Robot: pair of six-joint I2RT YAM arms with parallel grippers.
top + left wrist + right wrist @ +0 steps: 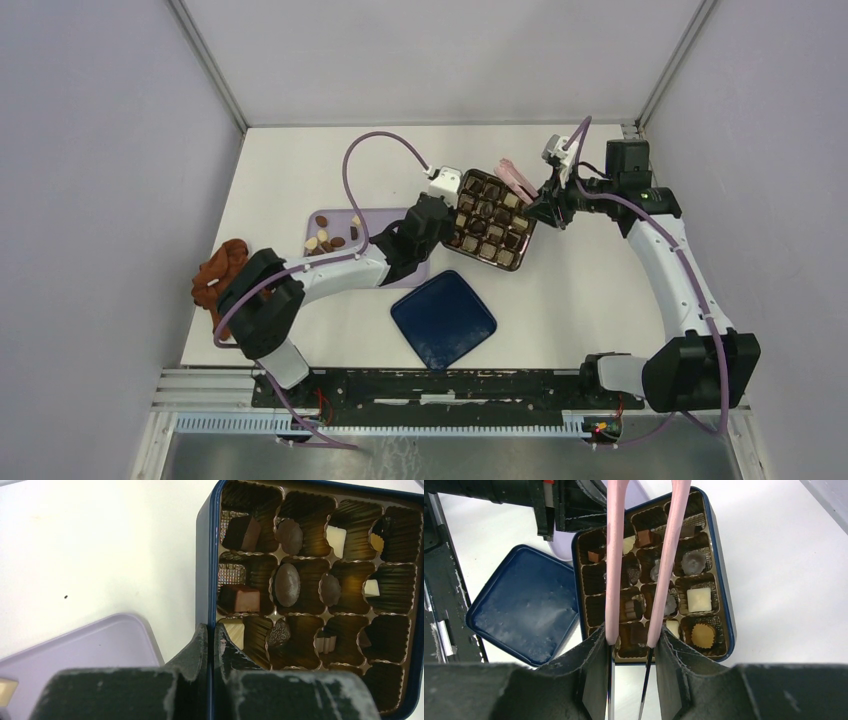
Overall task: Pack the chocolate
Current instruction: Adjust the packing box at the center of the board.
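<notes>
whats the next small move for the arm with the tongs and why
Probably swing the right gripper and its pink tongs across toward the purple tray. Loose chocolates lie there, the box has empty cups, the left gripper pins the box's wall, and the tongs seem to carry nothing.

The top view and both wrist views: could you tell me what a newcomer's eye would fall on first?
The open blue tin stands mid-table, its brown tray partly filled with chocolates, with the left tool pinching its wall. Over it, the right tool holds long pink tongs. More loose pieces lie on a lilac tray to its left.
</notes>
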